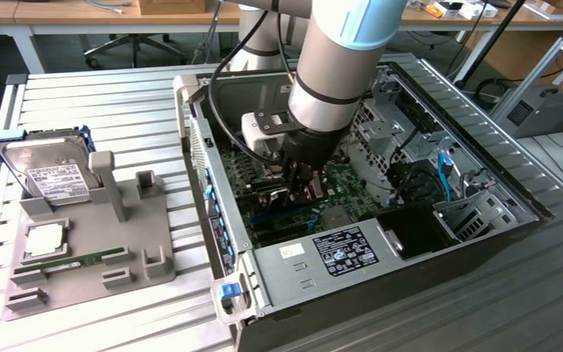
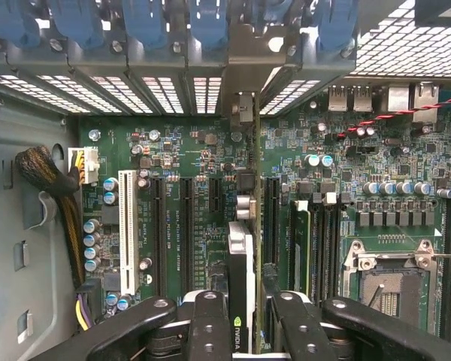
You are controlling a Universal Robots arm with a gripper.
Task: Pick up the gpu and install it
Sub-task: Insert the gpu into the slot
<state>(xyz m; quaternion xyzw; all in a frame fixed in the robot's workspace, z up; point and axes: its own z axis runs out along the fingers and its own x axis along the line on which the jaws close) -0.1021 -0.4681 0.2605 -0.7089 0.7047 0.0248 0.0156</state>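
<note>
slatted metal table (image 1: 96,103) — open computer case (image 1: 292,286), grey parts stand (image 1: 96,242)

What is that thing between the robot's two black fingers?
The gpu: a thin card with an NVIDIA logo, gripped edge-on between the gripper's fingers over the motherboard, as the wrist view shows.

Arm (image 1: 336,73) angled down, wrist vert.; tool (image 2: 248,323) pts down, clamped on gpu (image 2: 239,252).

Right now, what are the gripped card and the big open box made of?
The gpu: silvery, metal-looking strip and black matte section, possibly plastic. The computer case: grey sheet metal, likely steel, judging by folded edges and punched vents.
</note>
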